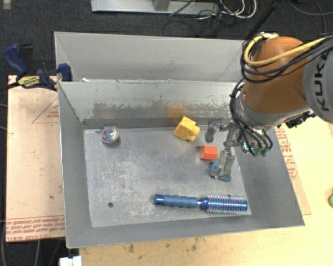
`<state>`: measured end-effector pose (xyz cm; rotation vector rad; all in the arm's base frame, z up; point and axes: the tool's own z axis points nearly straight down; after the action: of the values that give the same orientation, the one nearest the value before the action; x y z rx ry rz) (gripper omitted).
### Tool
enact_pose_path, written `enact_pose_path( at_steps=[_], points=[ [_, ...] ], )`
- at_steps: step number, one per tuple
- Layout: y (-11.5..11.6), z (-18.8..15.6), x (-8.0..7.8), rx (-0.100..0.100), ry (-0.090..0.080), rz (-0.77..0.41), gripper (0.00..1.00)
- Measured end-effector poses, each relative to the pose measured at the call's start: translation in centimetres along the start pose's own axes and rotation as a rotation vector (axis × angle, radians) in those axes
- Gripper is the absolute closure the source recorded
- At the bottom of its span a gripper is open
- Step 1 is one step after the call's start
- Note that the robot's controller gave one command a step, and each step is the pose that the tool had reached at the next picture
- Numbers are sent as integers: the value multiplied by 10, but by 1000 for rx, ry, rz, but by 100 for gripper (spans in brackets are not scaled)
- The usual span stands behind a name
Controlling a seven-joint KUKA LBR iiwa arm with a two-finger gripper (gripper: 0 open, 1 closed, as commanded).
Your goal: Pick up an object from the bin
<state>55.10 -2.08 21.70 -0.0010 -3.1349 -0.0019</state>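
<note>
My gripper (218, 156) hangs low over the right side of the bin floor, open, with one finger near the back wall and the other, blue-tipped, reaching toward the front. A small orange cube (208, 153) lies on the floor just left of the gap between the fingers, close to them; I cannot tell if it touches them. A yellow block (186, 129) sits behind it near the back wall. A blue hairbrush (202, 203) lies along the front of the bin, its bristle head just in front of the gripper.
A small shiny round thing (110, 136) rests at the back left of the floor. The arm with its orange cover overhangs the bin's right wall.
</note>
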Motion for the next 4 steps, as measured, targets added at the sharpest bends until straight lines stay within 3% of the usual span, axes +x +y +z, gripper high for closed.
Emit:
enact_pose_path(
  at_steps=[1, 2, 3, 4],
  points=[
    [21, 148, 64, 1, -24, -149, 0],
    [54, 117, 68, 0, -10, -308, 0],
    [-13, 117, 41, 5, -11, -236, 0],
    [28, 149, 51, -1, -7, -270, 0]
  ],
)
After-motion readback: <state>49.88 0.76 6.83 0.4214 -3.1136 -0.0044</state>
